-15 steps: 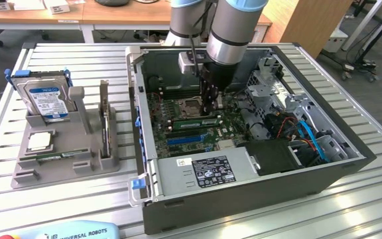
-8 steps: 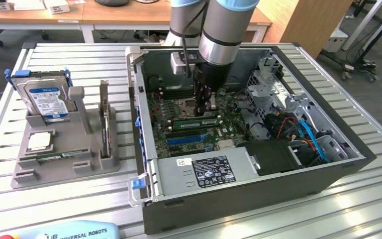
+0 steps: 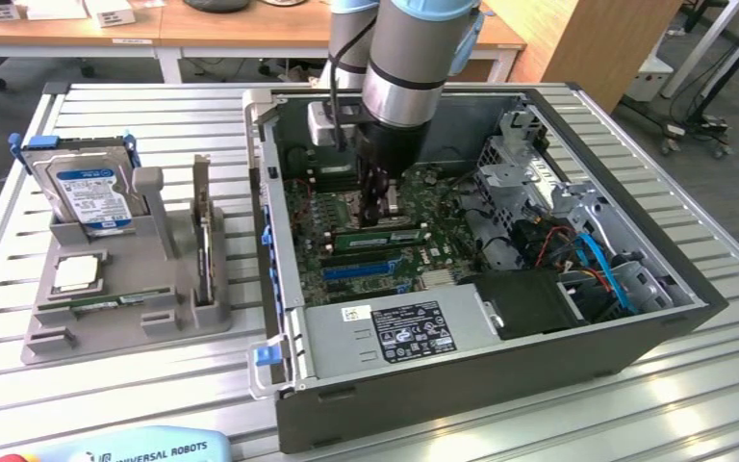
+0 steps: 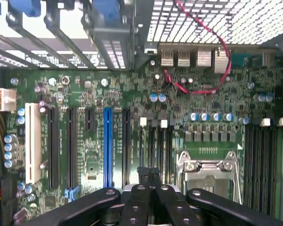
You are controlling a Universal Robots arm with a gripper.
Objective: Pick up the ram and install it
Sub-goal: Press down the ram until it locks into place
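My gripper (image 3: 376,214) reaches down into the open computer case (image 3: 472,385), just over the large green motherboard (image 3: 339,204). A long green ram (image 3: 377,235) with a pale sticker stands edge-up in a slot right below the fingertips. I cannot tell whether they touch it. In the wrist view the two black fingers (image 4: 142,173) are pressed together, so the gripper (image 4: 149,172) is shut with nothing showing between them. It hangs over the narrow memory slots (image 4: 153,141) beside the metal processor socket (image 4: 210,165).
A grey holder (image 3: 113,332) stands on the slatted table at the exterior view's left. It carries a silver hard drive with a blue label (image 3: 88,192), a second green stick (image 3: 100,302) and an upright card (image 3: 200,231). Case walls, the power supply (image 3: 395,332) and cables (image 3: 588,260) surround the gripper.
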